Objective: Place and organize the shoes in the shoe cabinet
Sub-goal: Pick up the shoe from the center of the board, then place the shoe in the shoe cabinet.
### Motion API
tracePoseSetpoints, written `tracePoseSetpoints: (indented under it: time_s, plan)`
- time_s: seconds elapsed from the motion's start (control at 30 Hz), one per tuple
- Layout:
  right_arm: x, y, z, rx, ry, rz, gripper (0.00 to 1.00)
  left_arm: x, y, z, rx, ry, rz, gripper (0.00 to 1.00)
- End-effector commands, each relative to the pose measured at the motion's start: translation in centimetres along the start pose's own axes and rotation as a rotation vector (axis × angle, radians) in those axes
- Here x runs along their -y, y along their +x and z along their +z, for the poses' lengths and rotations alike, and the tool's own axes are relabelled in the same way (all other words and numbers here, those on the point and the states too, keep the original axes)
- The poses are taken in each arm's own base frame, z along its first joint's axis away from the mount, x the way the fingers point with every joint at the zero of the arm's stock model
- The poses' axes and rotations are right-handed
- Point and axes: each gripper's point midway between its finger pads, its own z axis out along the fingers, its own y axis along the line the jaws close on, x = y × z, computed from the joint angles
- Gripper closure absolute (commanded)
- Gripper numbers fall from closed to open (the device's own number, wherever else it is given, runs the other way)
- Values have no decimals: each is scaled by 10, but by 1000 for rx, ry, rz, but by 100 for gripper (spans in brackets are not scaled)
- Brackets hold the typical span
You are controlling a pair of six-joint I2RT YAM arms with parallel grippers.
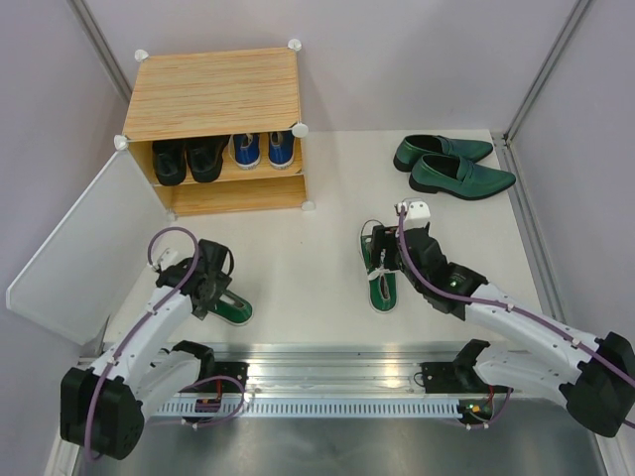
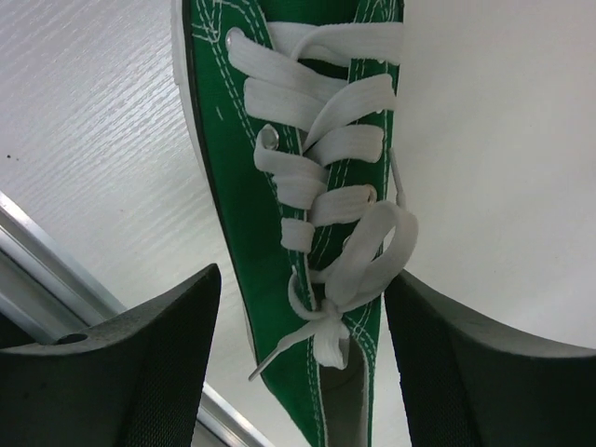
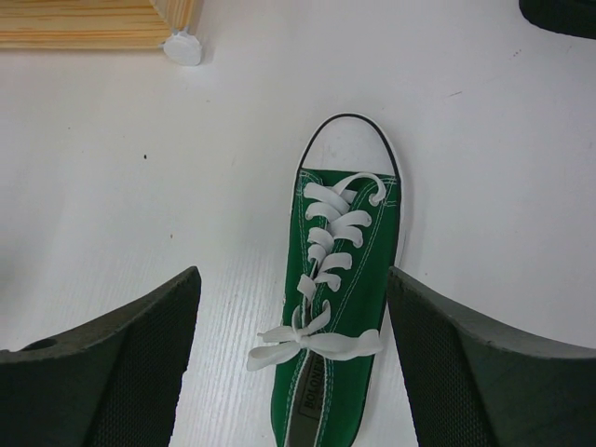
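White table [image 1: 327, 208]: loafers [image 1: 451, 165] lie right of cabinet [image 1: 213, 94]; door [image 1: 79, 248] stands open.

We see bare table [image 1: 298, 248] between the left green sneaker [image 1: 234, 307] and right green sneaker [image 1: 381, 286], reaching the lower shelf [image 1: 238, 194] of the shoe cabinet [image 1: 213, 94]. Black boots [image 1: 187, 161] and blue sneakers [image 1: 261, 149] fill its upper shelf. The open door [image 1: 84, 243] walls the left; green loafers [image 1: 451, 166] sit far right.

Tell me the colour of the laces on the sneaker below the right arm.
White laces on the green sneaker; the right wrist view shows them best.
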Motion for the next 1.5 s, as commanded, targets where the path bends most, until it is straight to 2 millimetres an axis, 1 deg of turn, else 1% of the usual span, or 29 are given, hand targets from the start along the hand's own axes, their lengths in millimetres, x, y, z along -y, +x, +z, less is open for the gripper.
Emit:
tracePoseSetpoints:
  time_s: [0.0,0.07,0.1,0.2,0.23,0.27,0.3,0.33,0.4,0.47,0.5,0.57,0.6,0.63,0.67,0.77,0.8,0.83,0.87,0.9,0.97,1.07,1.3,1.33,1.47]
  plan:
    - [-3,-8,-2,33,-21,19,17,18,-14,9,70,22,-61,27]
    - [-3,-8,-3,33,-24,19,17,23,-16,13,82,32,-47,28]
    - [-4,-7,-3,31,-26,18,17,24,-16,16,87,22,-37,30]
    - [-3,-8,-3,35,-27,22,17,29,-18,18,99,37,-14,44]
    - [-3,-9,-4,37,-26,23,17,30,-19,18,103,46,17,57]
    - [-4,-9,-4,36,-29,22,17,30,-20,18,109,50,25,65]
    - [-3,-8,-4,36,-24,22,17,30,-23,17,119,54,32,74]
    - [-2,-9,-4,39,-22,23,17,31,-24,16,124,60,46,78]
    - [-3,-9,-5,41,-24,22,17,34,-23,13,112,84,50,81]
    - [-3,-9,-4,40,-27,24,17,48,-26,8,117,155,117,85]
    - [-4,-8,-4,36,-29,23,17,58,-26,2,104,198,146,87]
    - [-5,-9,-4,35,-33,22,17,77,-28,-9,99,297,246,97]
    - [-4,-8,-4,34,-33,24,17,83,-30,-13,107,329,307,98]
    - [-4,-8,-4,35,-33,25,17,90,-32,-18,111,364,329,98]
    - [-4,-9,-5,36,-34,24,17,101,-32,-29,102,424,350,98]
    - [-3,-10,-6,44,-31,26,17,119,-35,-51,115,548,463,98]
    - [-3,-11,-6,47,-30,28,17,125,-42,-60,135,574,486,98]
    - [-3,-12,-7,51,-32,29,17,127,-45,-65,156,586,548,98]
    - [-4,-12,-7,50,-35,29,17,131,-51,-75,166,600,577,98]
    - [-3,-13,-8,54,-33,31,17,130,-53,-74,172,582,630,98]
    - [-3,-13,-9,57,-37,34,17,131,-61,-79,186,565,677,98]
    - [-4,-14,-9,58,-38,33,18,135,-62,-79,192,566,763,98]
    - [-3,-14,-10,61,-38,33,18,142,-75,-67,221,505,905,98]
    - [-4,-14,-10,61,-42,34,18,142,-75,-62,213,487,921,98]
    - [-2,-15,-11,66,-37,36,18,142,-88,-54,241,440,941,98]
